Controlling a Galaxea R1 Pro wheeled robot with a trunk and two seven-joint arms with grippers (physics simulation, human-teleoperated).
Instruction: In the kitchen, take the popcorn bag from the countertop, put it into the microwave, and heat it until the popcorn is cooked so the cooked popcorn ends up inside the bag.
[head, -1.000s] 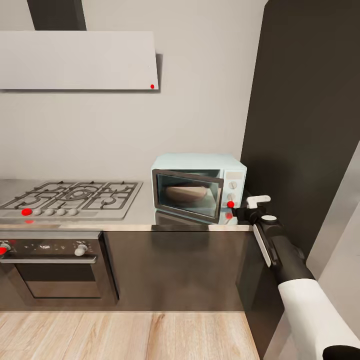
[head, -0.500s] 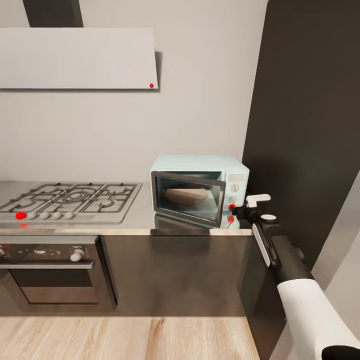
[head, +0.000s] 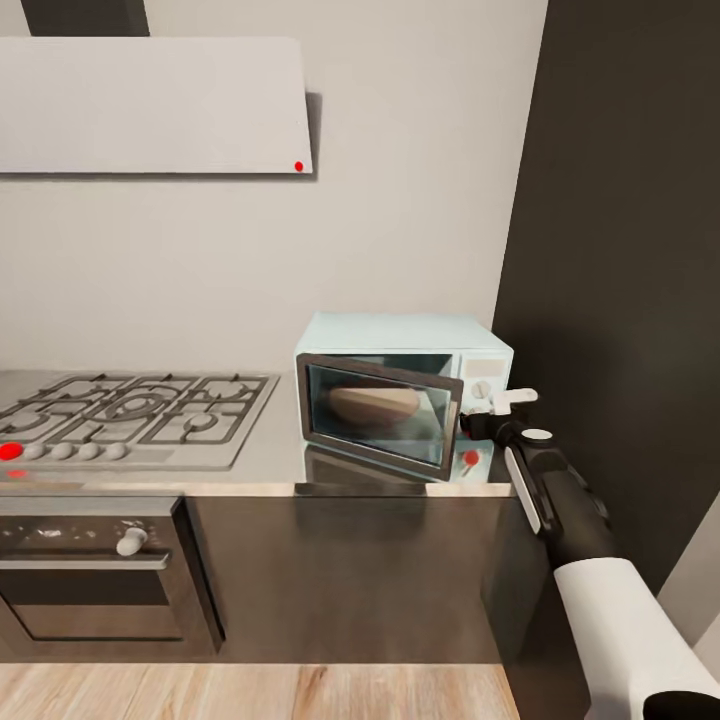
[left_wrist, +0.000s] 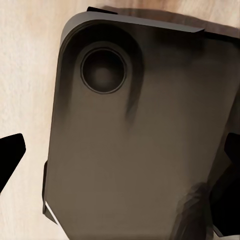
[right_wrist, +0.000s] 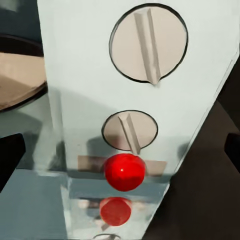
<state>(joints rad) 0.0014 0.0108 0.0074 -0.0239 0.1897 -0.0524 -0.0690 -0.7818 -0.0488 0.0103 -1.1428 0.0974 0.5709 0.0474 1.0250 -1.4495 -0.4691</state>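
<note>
Sitting inside the small pale mint-blue microwave (head: 400, 395), the mustard-tan popcorn bag (head: 372, 404) is only a blurred tan mound behind the dark glass of the silver-framed door (head: 378, 414); its rim and wrinkles are too soft to make out, and no popcorn can be told. The door stands ajar, swung partly out. The microwave rests on the smooth reflective grey countertop (head: 270, 462), lower centre of the head view.

Just right of it, the right gripper (head: 478, 424) is up against the white control panel, hiding part of it; whether its fingers are spread or closed I cannot tell. In the right wrist view the panel shows close: a large round knob (right_wrist: 148, 43), a smaller knob (right_wrist: 130, 130), and a red button (right_wrist: 124, 171) mirrored in the countertop, with dark finger tips cut off at both edges.

At lower left, the grey gas hob (head: 130, 415) and dark oven (head: 90, 565) are cropped by the frame. The left wrist view shows a dark rounded panel (left_wrist: 135, 145) over light wood floor (left_wrist: 25, 65), the left gripper's (left_wrist: 120, 160) black tips set wide apart.
</note>
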